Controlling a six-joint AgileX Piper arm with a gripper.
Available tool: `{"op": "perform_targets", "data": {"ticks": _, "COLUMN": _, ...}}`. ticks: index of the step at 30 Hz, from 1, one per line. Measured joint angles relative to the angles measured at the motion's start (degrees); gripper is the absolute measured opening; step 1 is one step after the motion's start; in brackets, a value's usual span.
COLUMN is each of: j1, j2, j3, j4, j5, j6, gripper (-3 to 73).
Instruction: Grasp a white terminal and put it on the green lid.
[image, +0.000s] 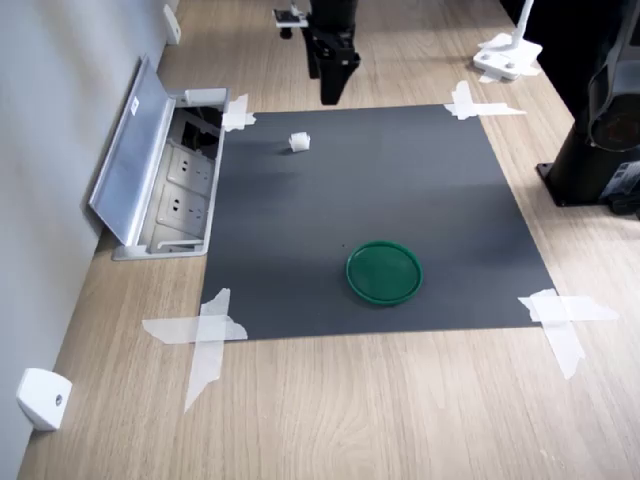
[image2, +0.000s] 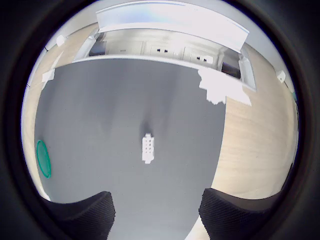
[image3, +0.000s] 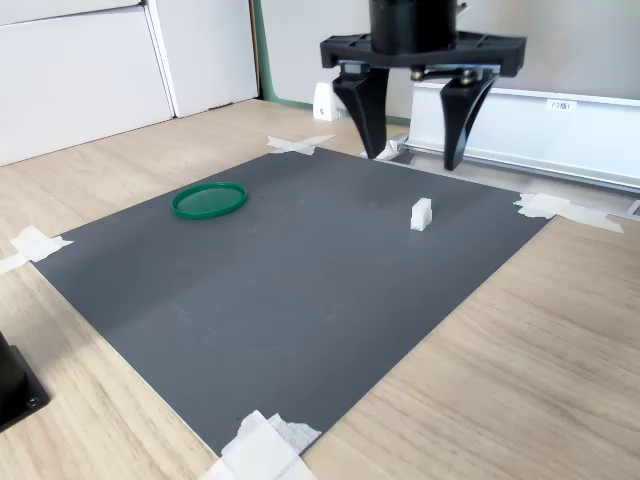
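Small white plastic terminal block (image3: 421, 214) stands alone on dark grey mat (image3: 300, 270); bare mat all round it in both exterior views. Black two-finger gripper (image3: 414, 158) hangs above mat's far edge in second exterior view, jaws spread, gap between fingers clear. Open silver socket box with raised lid (image: 165, 175) flanks mat on first exterior view's left, near terminal. Round dark-green plastic lid (image: 384, 273) well apart from terminal, bare mat between.

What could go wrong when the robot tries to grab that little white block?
The white terminal is tiny and stands alone on the dark mat, so the open gripper might nudge it or knock it over rather than catch it. The green lid sits far across the mat; a loose hold might drop the terminal on the way.
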Motion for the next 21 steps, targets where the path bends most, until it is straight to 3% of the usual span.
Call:
{"op": "perform_targets", "data": {"ticks": 7, "j1": 0.3, "j2": 3.8, "j3": -1.1, "j4": 1.4, "j5": 0.0, "j6": -1.5, "gripper": 72.1}}
{"op": "perform_targets", "data": {"ticks": 15, "j1": 4.4, "j2": 8.9, "j3": -1.1, "j4": 1.4, "j5": -2.4, "j6": -1.5, "gripper": 72.0}}
{"op": "perform_targets", "data": {"ticks": 21, "j1": 5.2, "j2": 11.6, "j3": -1.2, "j4": -0.8, "j5": -5.6, "j6": -0.1, "gripper": 71.2}}
